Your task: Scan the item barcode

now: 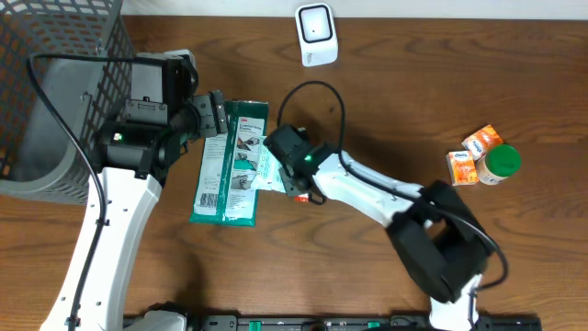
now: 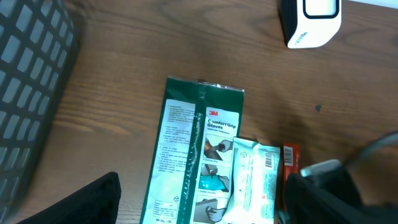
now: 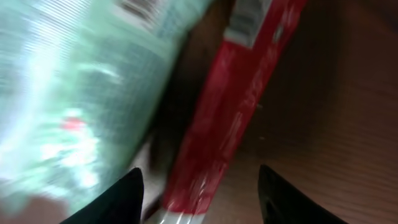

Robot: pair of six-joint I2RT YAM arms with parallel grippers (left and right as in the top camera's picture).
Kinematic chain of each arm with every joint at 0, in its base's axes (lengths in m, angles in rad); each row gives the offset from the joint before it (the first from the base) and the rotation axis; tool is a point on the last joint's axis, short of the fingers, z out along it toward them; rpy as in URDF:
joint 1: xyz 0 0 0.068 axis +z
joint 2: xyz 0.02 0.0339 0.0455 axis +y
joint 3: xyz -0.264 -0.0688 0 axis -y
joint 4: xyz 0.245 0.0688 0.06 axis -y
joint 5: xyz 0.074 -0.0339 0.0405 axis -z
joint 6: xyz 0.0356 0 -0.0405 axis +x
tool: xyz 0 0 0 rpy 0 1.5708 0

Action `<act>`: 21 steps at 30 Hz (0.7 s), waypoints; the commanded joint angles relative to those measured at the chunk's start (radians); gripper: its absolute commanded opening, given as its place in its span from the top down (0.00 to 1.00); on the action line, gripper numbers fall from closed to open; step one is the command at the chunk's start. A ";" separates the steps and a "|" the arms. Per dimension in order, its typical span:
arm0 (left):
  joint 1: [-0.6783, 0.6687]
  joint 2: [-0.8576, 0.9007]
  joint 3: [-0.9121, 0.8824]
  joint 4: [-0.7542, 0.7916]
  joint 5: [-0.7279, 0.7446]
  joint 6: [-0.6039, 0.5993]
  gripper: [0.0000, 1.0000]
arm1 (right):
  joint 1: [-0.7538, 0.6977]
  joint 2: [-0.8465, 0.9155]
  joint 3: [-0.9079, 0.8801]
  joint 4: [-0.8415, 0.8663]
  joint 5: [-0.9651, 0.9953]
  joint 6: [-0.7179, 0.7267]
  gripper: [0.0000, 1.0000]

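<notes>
A green 3M glove package (image 1: 230,165) (image 2: 193,162) lies flat on the wooden table. A pale green packet (image 1: 266,172) (image 2: 252,180) overlaps its right edge, with a barcode showing near its top. Beside that lies a thin red packet (image 2: 291,157) (image 3: 239,99). My right gripper (image 1: 288,167) (image 3: 202,193) hangs low over these, open, with the red packet's end between its dark fingertips (image 3: 124,196) and a gap on both sides. My left gripper (image 1: 217,112) (image 2: 199,208) hovers open above the glove package's top. The white scanner (image 1: 315,34) (image 2: 311,22) stands at the far edge.
A grey plastic basket (image 1: 55,74) (image 2: 28,93) fills the far left corner next to the left arm. Two small orange boxes (image 1: 470,154) and a green-lidded container (image 1: 503,163) sit at the right. The right arm's cable loops above the packets.
</notes>
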 commanded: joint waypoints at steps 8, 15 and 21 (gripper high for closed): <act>0.000 0.001 -0.001 -0.001 -0.005 -0.006 0.16 | -0.077 0.027 0.012 -0.084 0.070 0.027 0.56; 0.000 0.001 -0.001 -0.001 -0.005 -0.006 0.16 | -0.157 0.003 0.012 -0.114 0.026 -0.060 0.52; 0.000 0.001 -0.001 -0.001 -0.005 -0.006 0.16 | -0.186 -0.002 0.013 -0.114 -0.056 -0.124 0.48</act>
